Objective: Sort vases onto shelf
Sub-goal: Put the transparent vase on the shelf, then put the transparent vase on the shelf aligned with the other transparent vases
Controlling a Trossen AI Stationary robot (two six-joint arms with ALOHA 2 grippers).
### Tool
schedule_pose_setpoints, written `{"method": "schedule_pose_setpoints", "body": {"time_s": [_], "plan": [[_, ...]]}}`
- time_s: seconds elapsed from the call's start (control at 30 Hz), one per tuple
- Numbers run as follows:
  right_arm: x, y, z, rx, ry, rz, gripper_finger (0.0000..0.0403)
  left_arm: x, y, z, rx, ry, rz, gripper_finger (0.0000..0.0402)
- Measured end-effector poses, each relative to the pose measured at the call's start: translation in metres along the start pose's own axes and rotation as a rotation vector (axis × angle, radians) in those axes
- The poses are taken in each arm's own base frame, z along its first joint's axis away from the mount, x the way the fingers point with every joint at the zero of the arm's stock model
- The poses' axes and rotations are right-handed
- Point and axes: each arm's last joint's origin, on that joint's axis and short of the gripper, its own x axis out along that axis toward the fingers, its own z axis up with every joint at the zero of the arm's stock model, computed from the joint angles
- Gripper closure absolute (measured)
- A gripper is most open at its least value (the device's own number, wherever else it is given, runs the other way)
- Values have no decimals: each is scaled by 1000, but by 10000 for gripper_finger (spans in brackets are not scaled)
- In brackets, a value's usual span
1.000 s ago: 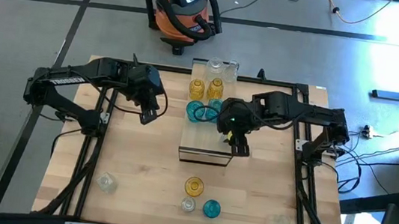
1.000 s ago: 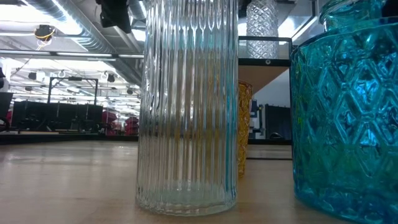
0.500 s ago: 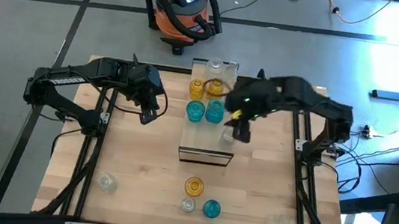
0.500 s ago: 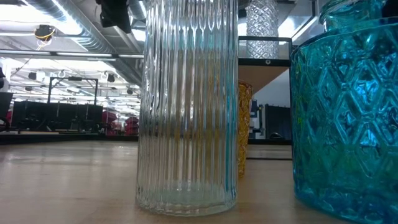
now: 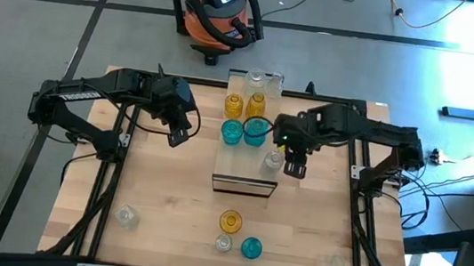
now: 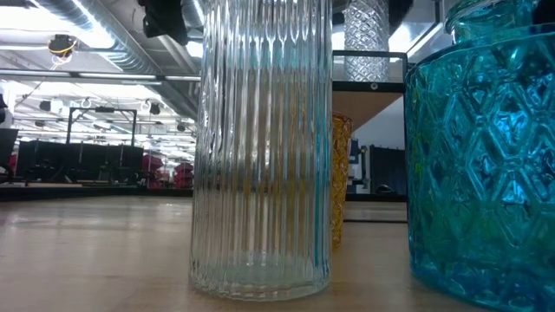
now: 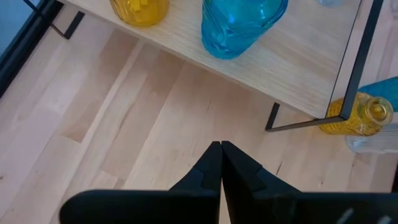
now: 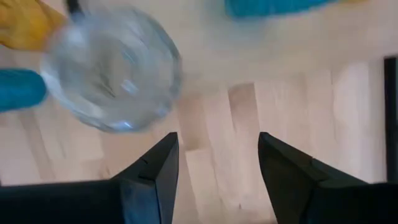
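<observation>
Right claw [image 5: 295, 168] released beside round clear glass vase [image 5: 273, 161] on light-wood shelf [image 5: 235, 164]; left claw [image 7: 221, 149] clenched.

The right gripper [image 8: 214, 168] shows its 2 dark fingers [image 8: 152, 177] standing apart, with nothing between them. The gap between them frames bare light-wood planks [image 8: 211, 118], whose board seams run away from the fingers.

1 clear glass vase [image 8: 112, 68] is seen from above, round mouth toward the camera. It lies beyond the fingertips and off to one side, clear of both fingers and not gripped.

A yellow vase [image 8: 25, 22] shows at the corner beside the clear vase. 1 teal vase [image 8: 18, 90] shows at the picture edge just beside the clear vase. A 2nd teal vase [image 8: 273, 6] shows at the far edge. All 3 are cut off by the frame.
</observation>
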Motion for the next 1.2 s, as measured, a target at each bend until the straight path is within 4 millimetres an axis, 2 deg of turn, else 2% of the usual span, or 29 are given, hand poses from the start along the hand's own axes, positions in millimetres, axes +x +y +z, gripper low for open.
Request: {"method": "schedule_pose_setpoints", "body": {"time_s": [0.2,0.37,0.7,0.8,0.93,1.07,1.2], "plan": [[16,2,1,-1,13,0,221,0,0,0,0,5,1,401],[13,2,6,5,-35,23,221,0,0,-1,0,6,1,401],[13,2,4,68,-22,30,221,0,0,-1,0,6,1,401],[10,0,-7,143,58,-12,221,0,0,-1,-1,10,-1,401],[2,8,-25,253,61,120,221,0,0,-2,-1,19,-2,401],[3,28,-55,291,141,207,221,0,0,-2,3,19,-2,401],[3,58,-79,253,115,386,221,1,0,-2,27,16,-4,401]]}}
